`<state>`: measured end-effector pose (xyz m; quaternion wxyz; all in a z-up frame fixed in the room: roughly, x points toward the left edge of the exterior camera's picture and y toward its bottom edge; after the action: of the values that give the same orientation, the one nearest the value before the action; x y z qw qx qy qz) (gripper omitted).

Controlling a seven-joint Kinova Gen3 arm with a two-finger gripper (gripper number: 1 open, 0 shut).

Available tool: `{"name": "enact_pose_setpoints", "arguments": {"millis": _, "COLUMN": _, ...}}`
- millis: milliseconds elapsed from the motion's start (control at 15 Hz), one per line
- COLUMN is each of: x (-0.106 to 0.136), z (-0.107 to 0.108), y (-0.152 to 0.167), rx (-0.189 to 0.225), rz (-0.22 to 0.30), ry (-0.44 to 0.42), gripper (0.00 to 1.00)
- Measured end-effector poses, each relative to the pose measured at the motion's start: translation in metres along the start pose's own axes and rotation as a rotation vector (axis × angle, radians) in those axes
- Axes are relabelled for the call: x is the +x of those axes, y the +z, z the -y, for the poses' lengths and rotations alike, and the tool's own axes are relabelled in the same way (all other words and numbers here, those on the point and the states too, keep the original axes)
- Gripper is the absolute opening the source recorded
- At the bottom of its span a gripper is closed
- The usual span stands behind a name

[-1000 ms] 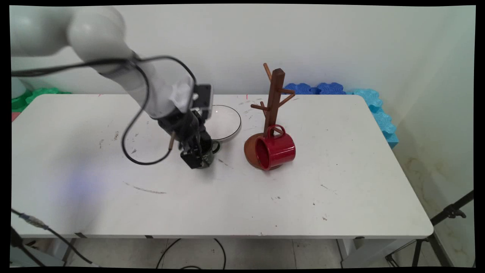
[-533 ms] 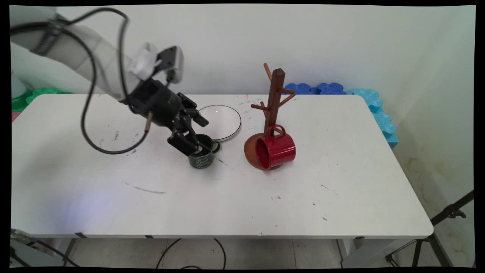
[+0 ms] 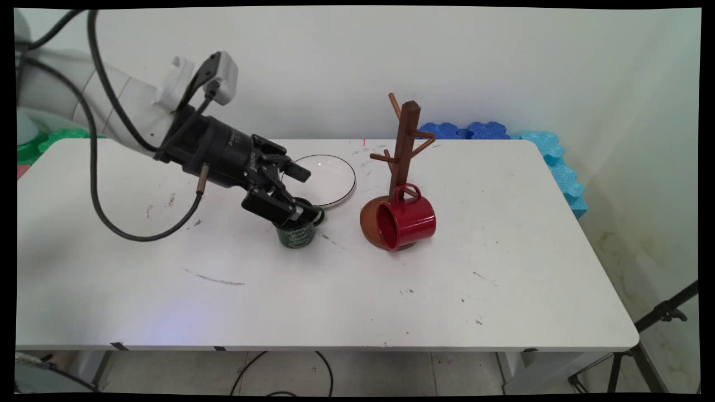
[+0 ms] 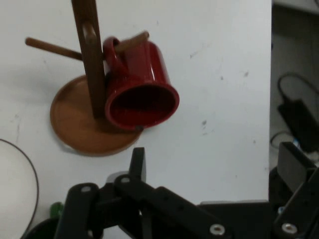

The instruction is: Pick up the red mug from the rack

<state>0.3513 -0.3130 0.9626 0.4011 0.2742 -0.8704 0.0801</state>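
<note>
end effector [image 3: 290, 192] spread wide, grasping nothing, one finger over the rim of the green mug [image 3: 296, 233] on the table [image 3: 503, 268]. mug lettering unreadable. red mug [image 4: 137, 87] hangs on the wooden rack [image 4: 89, 64] nearby.

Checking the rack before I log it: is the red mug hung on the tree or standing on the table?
Hung. The red mug hangs by its handle from a peg of the wooden mug tree, tipped sideways, mouth toward the camera.

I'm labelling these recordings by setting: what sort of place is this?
Probably a robot lab or test room, not a home kitchen. A bare white table stands against a plain wall, a black tripod leg shows at the lower right, and coloured foam mats lie behind the table.
</note>
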Motion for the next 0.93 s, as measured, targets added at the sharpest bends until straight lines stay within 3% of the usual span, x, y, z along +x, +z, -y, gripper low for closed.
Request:
{"name": "enact_pose_setpoints", "arguments": {"millis": 600, "x": -0.02, "z": -0.009, "y": 0.041, "rx": 0.058, "rz": -0.178, "ry": -0.102, "gripper": 1.0}}
{"name": "enact_pose_setpoints", "arguments": {"millis": 933, "x": -0.02, "z": -0.01, "y": 0.073, "rx": 0.064, "rz": -0.271, "ry": -0.136, "gripper": 1.0}}
